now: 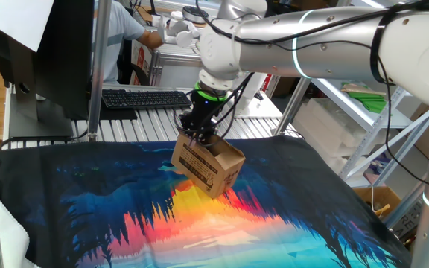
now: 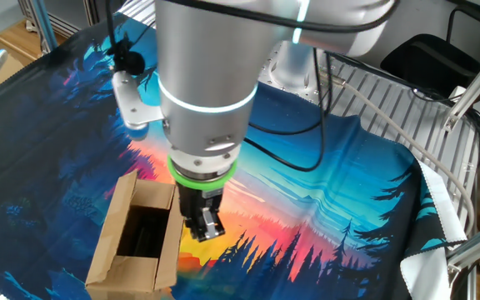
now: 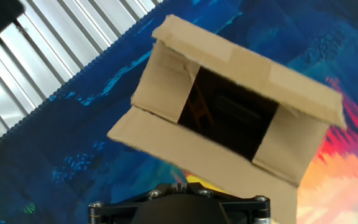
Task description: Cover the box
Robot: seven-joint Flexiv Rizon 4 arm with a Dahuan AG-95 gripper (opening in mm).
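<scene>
The box (image 1: 208, 165) sits on the table, on a bright cloth (image 1: 110, 208) printed with blue trees and an orange-red sunset. It lies near the cloth's middle, over the orange patch. Its top is open: in the other fixed view the box (image 2: 136, 242) shows a dark inside with flaps standing up or folded outward, and the hand view shows the box (image 3: 229, 118) the same way. Black print marks one side. The claw (image 1: 199, 135) hangs at the box's upper edge, by one flap; the claw (image 2: 204, 227) is just beside the rim. I cannot tell whether its jaws are wide or narrow. A keyboard (image 1: 144, 97) lies behind the cloth
</scene>
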